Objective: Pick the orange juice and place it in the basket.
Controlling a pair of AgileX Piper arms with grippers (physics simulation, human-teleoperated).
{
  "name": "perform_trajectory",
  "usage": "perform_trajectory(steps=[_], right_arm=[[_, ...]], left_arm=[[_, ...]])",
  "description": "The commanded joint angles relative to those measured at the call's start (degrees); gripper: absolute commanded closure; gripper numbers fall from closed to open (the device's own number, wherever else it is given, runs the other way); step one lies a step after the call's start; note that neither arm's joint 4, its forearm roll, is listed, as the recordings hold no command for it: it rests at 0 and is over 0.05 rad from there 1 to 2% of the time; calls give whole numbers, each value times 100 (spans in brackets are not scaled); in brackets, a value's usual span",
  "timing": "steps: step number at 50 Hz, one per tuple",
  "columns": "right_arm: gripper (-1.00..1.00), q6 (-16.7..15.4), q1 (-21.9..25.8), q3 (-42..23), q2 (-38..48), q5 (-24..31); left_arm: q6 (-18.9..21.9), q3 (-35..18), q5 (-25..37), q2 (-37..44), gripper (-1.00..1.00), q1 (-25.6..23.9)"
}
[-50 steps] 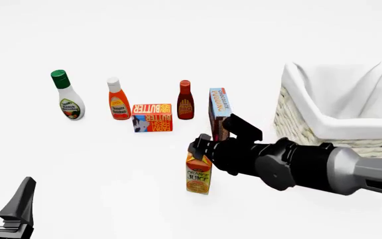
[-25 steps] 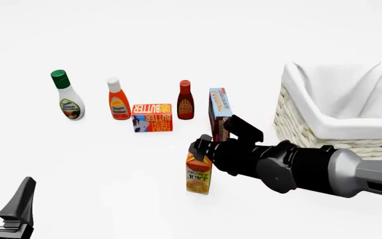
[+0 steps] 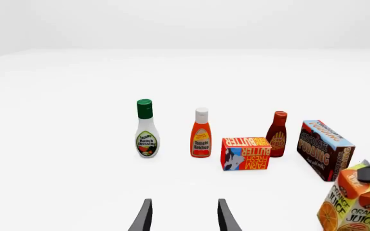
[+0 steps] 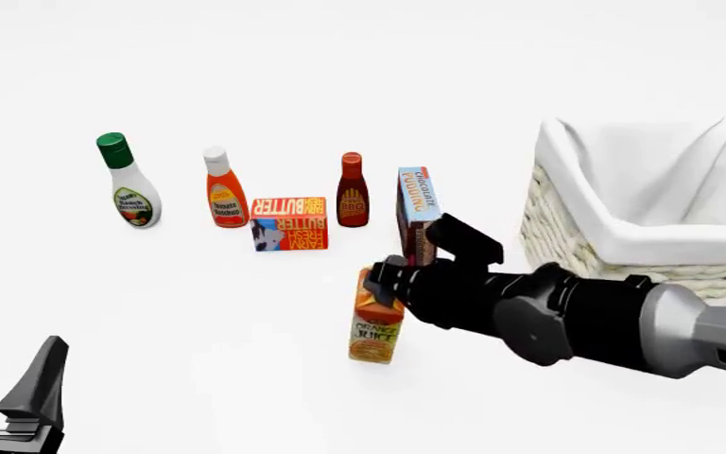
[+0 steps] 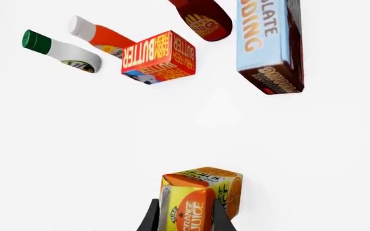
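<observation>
my right arm (image 4: pixel 615 326) is a chunky grey tube going into rounded matte black joints, black blocky right gripper (image 4: pixel 386 276), left gripper (image 4: pixel 10 392) just thin dark grey tapered fingers (image 3: pixel 145 215), no visible cables

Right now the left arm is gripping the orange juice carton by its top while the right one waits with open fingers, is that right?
Not quite: the arms are swapped. In the front view the right gripper clamps the top of the orange juice, and the right wrist view shows its fingers on either side of the carton. The left gripper is the one waiting near the table's front edge, fingers open and holding nothing.
</observation>
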Motion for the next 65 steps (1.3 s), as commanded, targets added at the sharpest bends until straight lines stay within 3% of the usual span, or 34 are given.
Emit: perform_trajectory(steps=[1,30,65], right_arm=[[100,-66,-13,-130,-291,76],[100,-412,12,-135,-1371,313],[100,-797,-135,127,-3248,494]], left_arm=[[0,0,0,0,-100,0],[0,0,0,0,-100,0],[0,0,0,0,-100,0]])
